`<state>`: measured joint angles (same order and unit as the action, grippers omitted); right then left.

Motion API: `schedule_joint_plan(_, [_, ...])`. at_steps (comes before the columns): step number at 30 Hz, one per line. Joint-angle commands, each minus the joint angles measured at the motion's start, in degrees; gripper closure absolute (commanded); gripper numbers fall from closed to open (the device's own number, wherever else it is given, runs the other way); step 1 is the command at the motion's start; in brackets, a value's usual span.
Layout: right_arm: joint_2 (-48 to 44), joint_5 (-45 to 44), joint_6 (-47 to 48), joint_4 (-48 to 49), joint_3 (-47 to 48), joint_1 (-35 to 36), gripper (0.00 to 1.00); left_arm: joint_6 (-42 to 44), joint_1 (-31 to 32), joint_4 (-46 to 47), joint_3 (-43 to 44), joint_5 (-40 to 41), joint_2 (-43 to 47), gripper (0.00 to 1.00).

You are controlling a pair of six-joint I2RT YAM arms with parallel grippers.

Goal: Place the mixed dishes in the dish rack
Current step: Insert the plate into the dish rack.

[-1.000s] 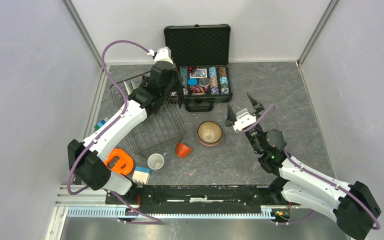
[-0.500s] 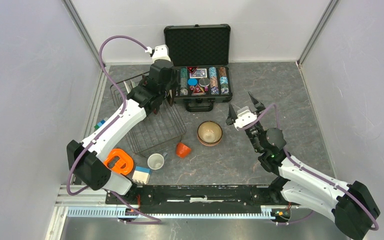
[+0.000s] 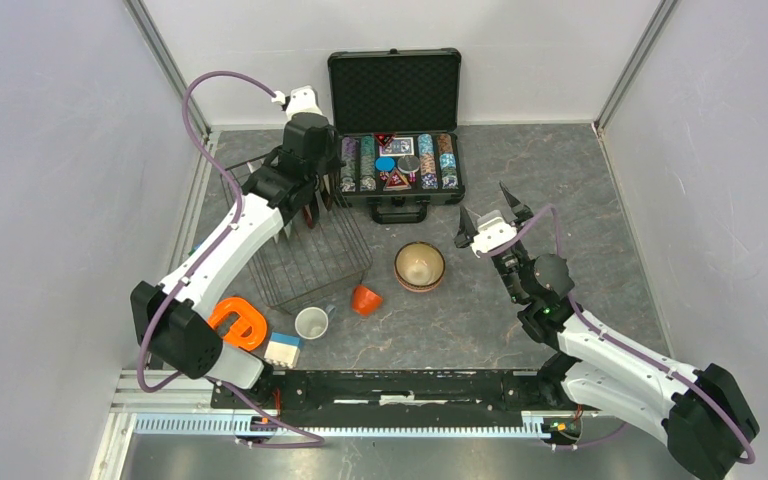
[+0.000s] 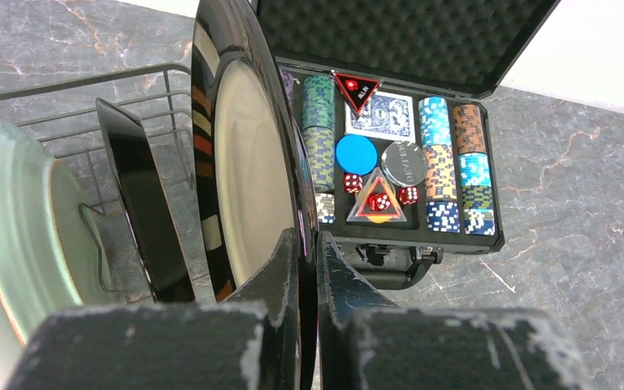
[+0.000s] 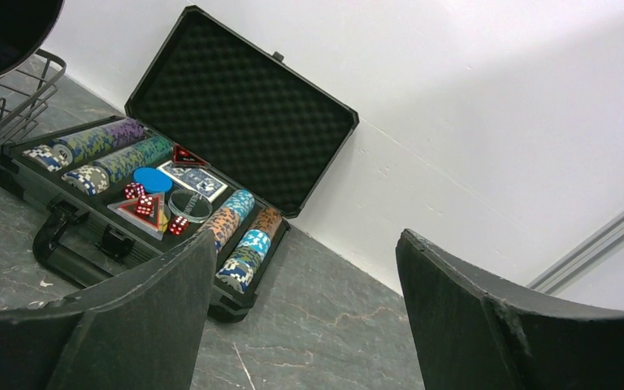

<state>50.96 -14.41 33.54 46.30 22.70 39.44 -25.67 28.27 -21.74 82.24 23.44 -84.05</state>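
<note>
Dish rack [image 3: 305,268] loading is mid-step: the left gripper [image 4: 307,244] is clenched on the rim of a dark-rimmed plate [image 4: 248,162], held on edge at the rack's far end, left of the poker case [image 3: 395,90]. Next it needs lowering into a free slot beside two standing plates, a dark plate [image 4: 142,211] and a pale green plate [image 4: 16,219]; a third may hide at the frame edge. One bowl [image 3: 419,266], an orange cup [image 3: 365,299] and a white cup [image 3: 311,322] sit unloaded. The right gripper [image 3: 486,212] hangs released, right of the bowl.

Dish rack [image 3: 305,255] by table's [image 3: 560,180] left edge, chip case [image 3: 400,150] at far edge, bowl [image 3: 420,266] central, cups [image 3: 311,323] before rack
</note>
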Motion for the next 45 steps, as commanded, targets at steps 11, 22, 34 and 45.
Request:
schedule_joint_plan(11, [-0.69,0.97,-0.97,0.28,0.07,-0.94,0.15,-3.70,-3.31,16.26,-5.33,1.21,1.65,0.98])
schedule_joint_plan(22, [-0.16,1.25,-1.12,0.28,-0.29,-1.47,0.15,-2.83,-6.61,21.50,-10.48,-4.37,0.12,0.98])
schedule_joint_plan(34, [0.53,1.60,-1.36,0.44,-0.35,-1.91,0.15,-7.30,-8.08,18.71,-8.56,-6.21,-1.83,0.98])
schedule_joint_plan(45, [0.75,1.55,-1.10,0.20,-0.63,-2.57,0.15,-10.09,-8.78,16.82,-9.46,-6.59,-4.77,0.68])
